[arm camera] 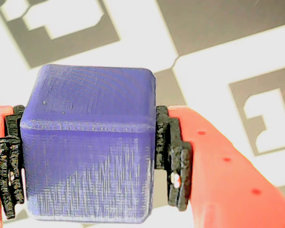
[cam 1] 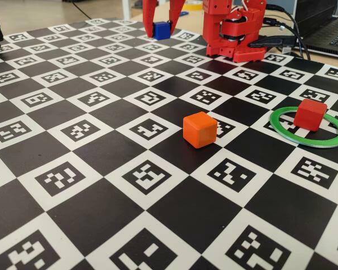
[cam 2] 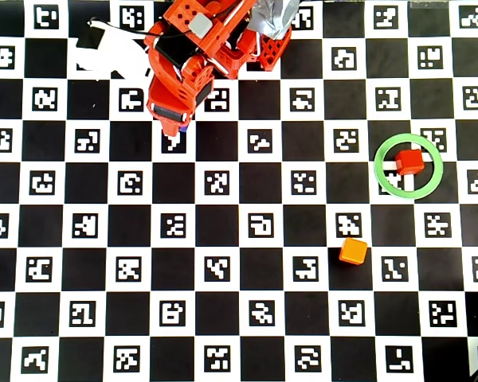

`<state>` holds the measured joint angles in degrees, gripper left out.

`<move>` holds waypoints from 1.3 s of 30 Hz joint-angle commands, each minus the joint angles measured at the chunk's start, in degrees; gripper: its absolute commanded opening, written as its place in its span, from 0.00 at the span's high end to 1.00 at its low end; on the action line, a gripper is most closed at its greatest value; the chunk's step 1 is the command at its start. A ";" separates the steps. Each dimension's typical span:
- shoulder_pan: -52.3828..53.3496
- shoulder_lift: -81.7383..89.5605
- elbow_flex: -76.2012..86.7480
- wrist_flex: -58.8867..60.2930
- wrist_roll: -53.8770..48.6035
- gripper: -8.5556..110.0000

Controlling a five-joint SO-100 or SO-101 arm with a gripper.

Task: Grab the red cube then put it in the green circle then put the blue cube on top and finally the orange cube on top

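Altogether three cubes: the gripper clamps one blue cube, one red cube sits inside the single green circle, one orange cube nearby.

The checkered marker board carries the orange cube and the green circle around the red cube.

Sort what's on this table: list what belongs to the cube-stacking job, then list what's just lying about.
Belongs to the job:
- red cube, already inside the green circle
- blue cube, clamped between the gripper pads
- orange cube, alone on the board, not yet moved

Just lying about:
- laptop at the far right edge in the fixed view
- cables behind the arm
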<state>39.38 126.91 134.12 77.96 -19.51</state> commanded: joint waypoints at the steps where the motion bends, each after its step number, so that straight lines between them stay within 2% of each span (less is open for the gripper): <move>1: -3.16 -0.53 -9.93 3.78 3.25 0.88; 11: -13.10 -3.08 -21.80 11.87 11.51 0.89; 25: -33.13 -6.15 -33.22 17.84 27.33 0.90; 39: -59.77 -12.83 -39.55 16.70 45.18 0.90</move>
<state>-15.03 114.08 100.02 95.89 22.32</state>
